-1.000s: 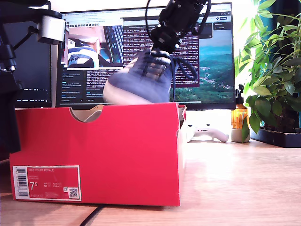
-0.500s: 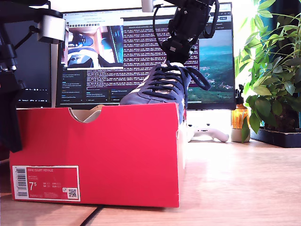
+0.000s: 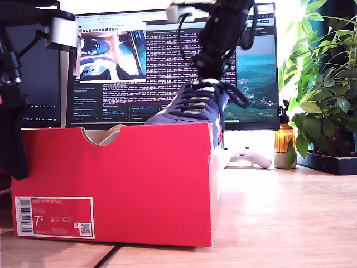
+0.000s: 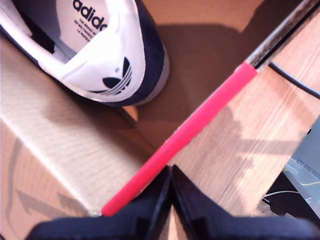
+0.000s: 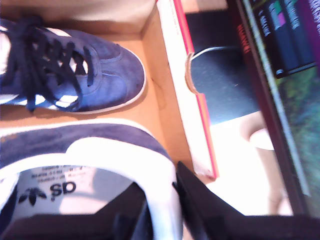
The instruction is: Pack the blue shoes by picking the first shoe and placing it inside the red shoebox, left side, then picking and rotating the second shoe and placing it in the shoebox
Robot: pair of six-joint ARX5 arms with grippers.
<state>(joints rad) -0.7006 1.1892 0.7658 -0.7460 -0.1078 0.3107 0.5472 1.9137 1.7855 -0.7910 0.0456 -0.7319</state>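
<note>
Risks, from the exterior view's left across: the first shoe already lies inside the red shoebox, toe towards one end wall. If the second shoe is lowered w/o enough clearance, it could be set on the laces of the first instead of beside it. The second shoe is held tilted – toe down towards the box middle, heel up – above the box end at the exterior view's right. Its sole could catch the red rim there and the box could be shoved or tipped. The grip is on the heel collar only, so a slip or swing is judged possible.

Pose: my first gripper is parked over the box rim, fingertips pressed together, nothing between them. My second gripper comes down steeply from above, approx. in front of the monitor – clamped on the shoe's white heel lining.
</note>
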